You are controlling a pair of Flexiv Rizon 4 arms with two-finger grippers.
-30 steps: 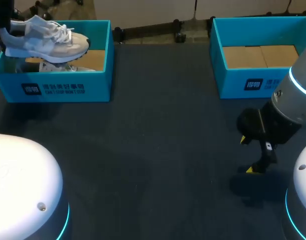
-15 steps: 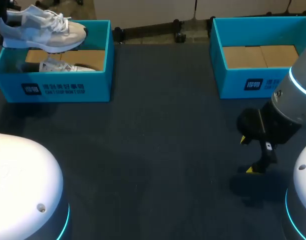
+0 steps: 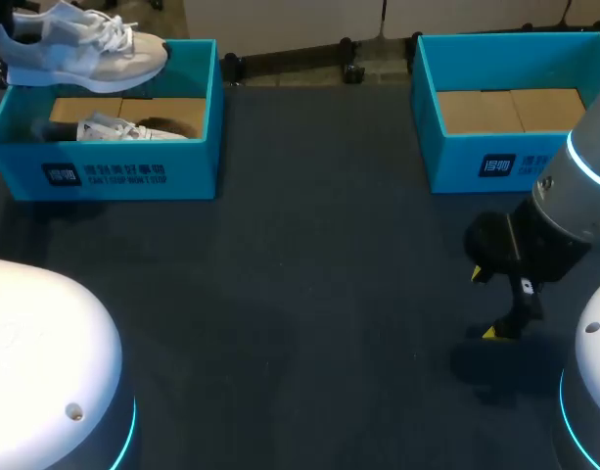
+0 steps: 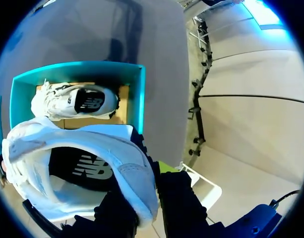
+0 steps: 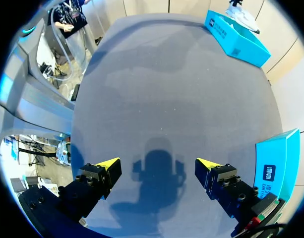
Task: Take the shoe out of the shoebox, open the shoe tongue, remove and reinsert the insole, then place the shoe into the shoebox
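Shoe (image 3: 84, 54) hangs just above the left shoebox (image 3: 197, 166), heel pinched in my left fingers (image 4: 179, 198); right fingers (image 5: 102, 173) spread empty over the bench (image 3: 309, 294); only the return step remains, I judge

White domed arm shells (image 3: 40, 352) ringed in cyan light; black right gripper (image 5: 157, 163) with bright yellow fingertips (image 5: 108, 162).

The left shoebox (image 3: 104, 147) carries black print on its front wall: a small square mark with two lines of characters beside it, too small to make out. The right shoebox (image 3: 456, 171) bears a like square mark on its front wall. In the left wrist view a pale logo stands on the dark insole (image 4: 85, 168) of the raised shoe (image 4: 37, 148) — another lies inside the second shoe (image 4: 50, 101).
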